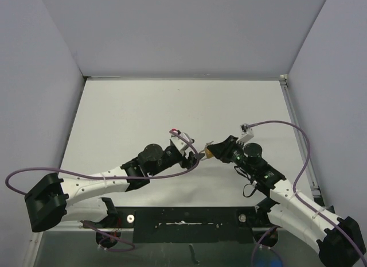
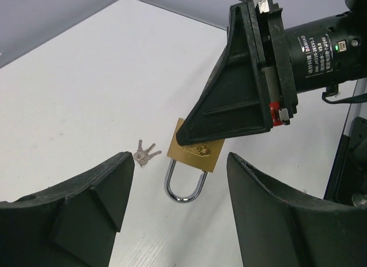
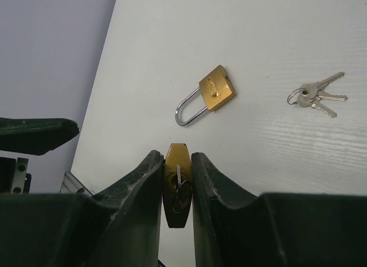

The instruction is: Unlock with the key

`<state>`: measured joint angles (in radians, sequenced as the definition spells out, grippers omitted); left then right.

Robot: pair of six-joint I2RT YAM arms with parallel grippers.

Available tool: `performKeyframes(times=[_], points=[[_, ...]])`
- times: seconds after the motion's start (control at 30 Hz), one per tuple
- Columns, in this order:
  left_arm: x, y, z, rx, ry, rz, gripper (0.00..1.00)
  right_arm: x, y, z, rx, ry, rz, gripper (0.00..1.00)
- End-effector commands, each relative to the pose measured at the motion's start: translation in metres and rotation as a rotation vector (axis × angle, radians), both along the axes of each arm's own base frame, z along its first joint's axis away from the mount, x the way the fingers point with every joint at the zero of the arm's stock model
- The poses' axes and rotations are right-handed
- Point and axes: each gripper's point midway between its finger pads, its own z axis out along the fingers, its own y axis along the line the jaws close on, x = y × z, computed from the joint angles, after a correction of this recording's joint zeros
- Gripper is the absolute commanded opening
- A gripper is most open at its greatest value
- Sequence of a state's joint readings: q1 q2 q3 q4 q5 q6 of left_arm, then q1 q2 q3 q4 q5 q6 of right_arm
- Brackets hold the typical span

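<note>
The right gripper point(image 3: 176, 158) is squeezed tight on a gold padlock point(image 3: 175, 212). The padlock sits on its thin edge between the two fingers, and its long side runs along them, up and down in the right wrist view. A small silver key bit point(image 3: 181, 189) shows on the face that looks back at that camera. It is up in the air, over the middle of the white tabletop point(image 3: 258, 37). Below it, an other padlock point(image 3: 217, 89) lies flat on the tabletop. Its long side runs on a slant. The gold body is at the upper right, and its silver loop point(image 3: 186, 109) points down and left, toward the left arm. A bunch of keys point(image 3: 315, 96) lies near it, not touching. The ring is on the side nearer that padlock and the key tips fan away from it. The left gripper point(image 2: 179, 161) is just across from the right one. Its fingers point(image 2: 97, 192) are wide apart and hold nothing.
</note>
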<state>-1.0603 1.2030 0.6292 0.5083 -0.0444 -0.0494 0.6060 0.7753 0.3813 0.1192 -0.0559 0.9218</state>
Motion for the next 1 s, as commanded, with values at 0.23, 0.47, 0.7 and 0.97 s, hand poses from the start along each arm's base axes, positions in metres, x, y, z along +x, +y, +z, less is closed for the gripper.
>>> performKeyframes(times=[0.23, 0.47, 0.7, 0.97], points=[[0.015, 0.022, -0.019, -0.048, 0.039, 0.156, 0.65, 0.015, -0.004, 0.049, 0.231, -0.091, 0.010, 0.00], [0.030, 0.021, -0.028, -0.057, 0.024, 0.224, 0.65, 0.013, 0.001, 0.057, 0.249, -0.108, 0.043, 0.00], [0.036, 0.010, -0.031, -0.058, 0.016, 0.222, 0.65, 0.009, 0.002, 0.059, 0.256, -0.114, 0.065, 0.00], [0.043, 0.002, -0.042, -0.043, 0.013, 0.232, 0.65, 0.006, 0.004, 0.064, 0.273, -0.118, 0.080, 0.00]])
